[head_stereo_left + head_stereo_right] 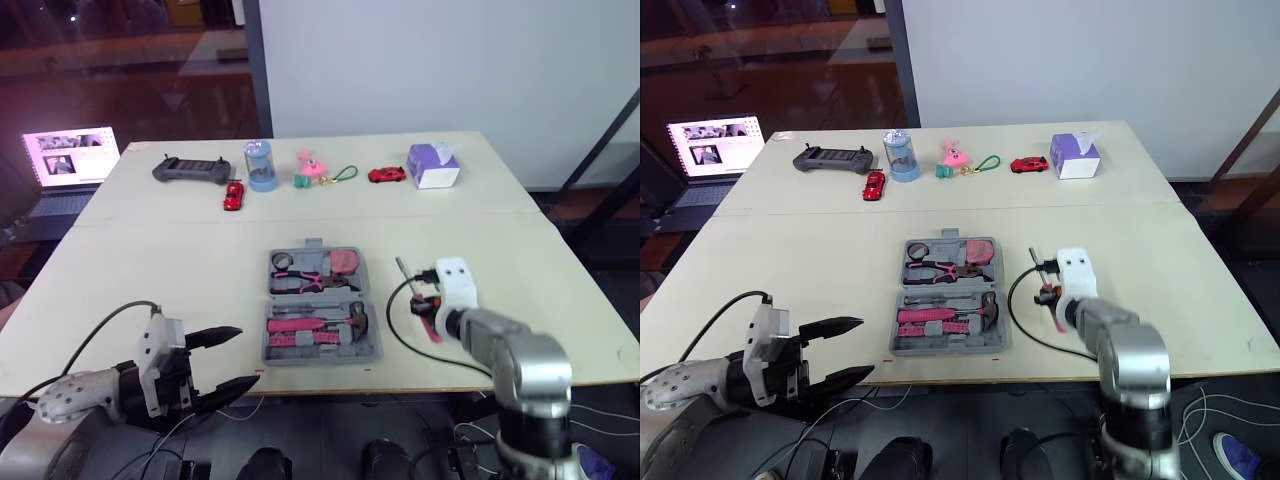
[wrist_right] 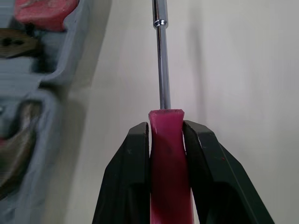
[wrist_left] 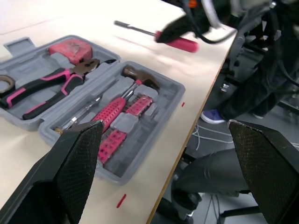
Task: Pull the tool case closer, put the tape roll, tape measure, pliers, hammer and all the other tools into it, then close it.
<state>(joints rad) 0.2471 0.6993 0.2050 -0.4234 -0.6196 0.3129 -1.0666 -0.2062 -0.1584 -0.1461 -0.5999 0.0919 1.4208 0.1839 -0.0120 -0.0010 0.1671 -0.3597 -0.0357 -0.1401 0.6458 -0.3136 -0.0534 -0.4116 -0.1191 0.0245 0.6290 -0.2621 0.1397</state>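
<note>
One screwdriver point(image 2: 166, 140), clamped in the right end effector point(image 2: 166, 127), should enter the case point(image 1: 320, 359) level; left end effector point(image 1: 245, 355) open.

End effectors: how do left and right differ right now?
The left end effector is open and empty; the right end effector is shut on the pink-handled screwdriver. Left sits at the table edge, left of the case; right is over the table, right of the case. Both have two black fingers.
</note>
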